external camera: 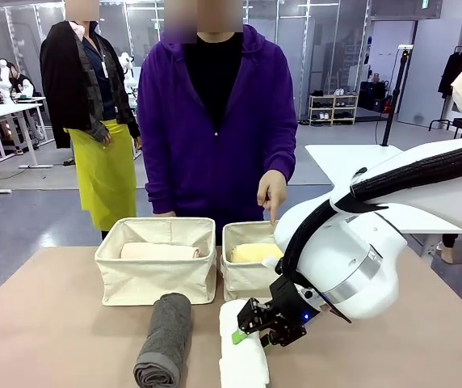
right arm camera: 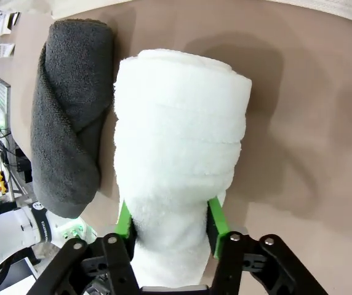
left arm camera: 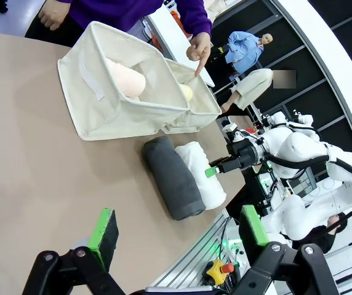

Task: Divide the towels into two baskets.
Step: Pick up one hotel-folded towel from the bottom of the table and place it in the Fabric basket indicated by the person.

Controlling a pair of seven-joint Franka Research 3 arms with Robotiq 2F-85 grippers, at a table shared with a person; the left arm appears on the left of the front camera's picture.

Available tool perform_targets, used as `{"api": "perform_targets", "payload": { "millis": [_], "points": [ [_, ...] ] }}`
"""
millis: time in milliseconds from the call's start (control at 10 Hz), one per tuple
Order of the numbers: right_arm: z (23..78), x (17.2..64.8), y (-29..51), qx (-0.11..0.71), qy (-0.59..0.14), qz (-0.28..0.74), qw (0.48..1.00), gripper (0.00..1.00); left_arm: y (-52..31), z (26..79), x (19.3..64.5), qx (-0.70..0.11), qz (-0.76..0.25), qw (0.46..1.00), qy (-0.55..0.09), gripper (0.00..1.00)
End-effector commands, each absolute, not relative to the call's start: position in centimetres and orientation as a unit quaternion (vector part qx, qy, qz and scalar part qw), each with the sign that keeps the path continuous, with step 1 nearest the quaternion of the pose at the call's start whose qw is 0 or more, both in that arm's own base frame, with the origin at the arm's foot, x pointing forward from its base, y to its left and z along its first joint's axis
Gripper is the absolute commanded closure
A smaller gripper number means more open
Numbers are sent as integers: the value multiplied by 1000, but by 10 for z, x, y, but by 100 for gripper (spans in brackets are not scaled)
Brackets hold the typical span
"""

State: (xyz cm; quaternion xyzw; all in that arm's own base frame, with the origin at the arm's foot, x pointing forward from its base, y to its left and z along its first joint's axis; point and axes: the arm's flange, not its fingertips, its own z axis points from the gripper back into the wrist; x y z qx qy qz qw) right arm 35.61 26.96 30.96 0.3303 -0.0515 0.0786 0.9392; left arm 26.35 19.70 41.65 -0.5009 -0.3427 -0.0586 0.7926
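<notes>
A tan table (external camera: 53, 323) stands in an open lab hall, with a person in a purple hoodie at its far side. Seen from the front, two cream baskets sit at 12 o'clock. The left basket (external camera: 155, 279) holds the pink towel (external camera: 158, 251) and the right basket (external camera: 245, 281) holds the yellow towel (external camera: 255, 253). The person's hand (external camera: 271, 192) points down at the right basket.

At 6 o'clock lies the white towel (right arm camera: 179, 141), with the grey towel (external camera: 165, 339) just clear of it at its 9 o'clock. The right gripper (right arm camera: 170, 222) is closing on the middle of the white towel, its pads sunk into the terry. The left gripper (left arm camera: 179, 230) hangs with its jaws spread, holding nothing.

The main risk is that middle grip. On a lift the free ends may sag, unroll or catch the basket rim.
</notes>
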Motion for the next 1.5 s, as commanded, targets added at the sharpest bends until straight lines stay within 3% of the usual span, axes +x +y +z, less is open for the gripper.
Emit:
{"api": "perform_targets", "payload": {
  "millis": [0, 300, 400, 700, 1000, 1300, 1400],
  "points": [
    [299, 353, 273, 343, -51, 86, 934, 66, 196, 419, 259, -505, -60, 789, -345, 0],
    [301, 351, 272, 343, -50, 90, 933, 95, 196, 419, 259, -505, -60, 789, -345, 0],
    [307, 348, 270, 341, -32, 99, 934, 100, 196, 419, 259, -505, -60, 789, -345, 0],
    [382, 330, 267, 296, -57, 255, 919, 100, 196, 419, 259, -505, -60, 789, -345, 0],
    [442, 314, 277, 85, -74, 486, 867, 100, 196, 419, 259, -505, -60, 789, -345, 0],
    [461, 304, 274, 60, -126, 537, 832, 100, 196, 419, 259, -505, -60, 789, -345, 0],
    [456, 305, 277, 59, -57, 510, 856, 100, 196, 419, 259, -505, -60, 789, -345, 0]
  ]
}}
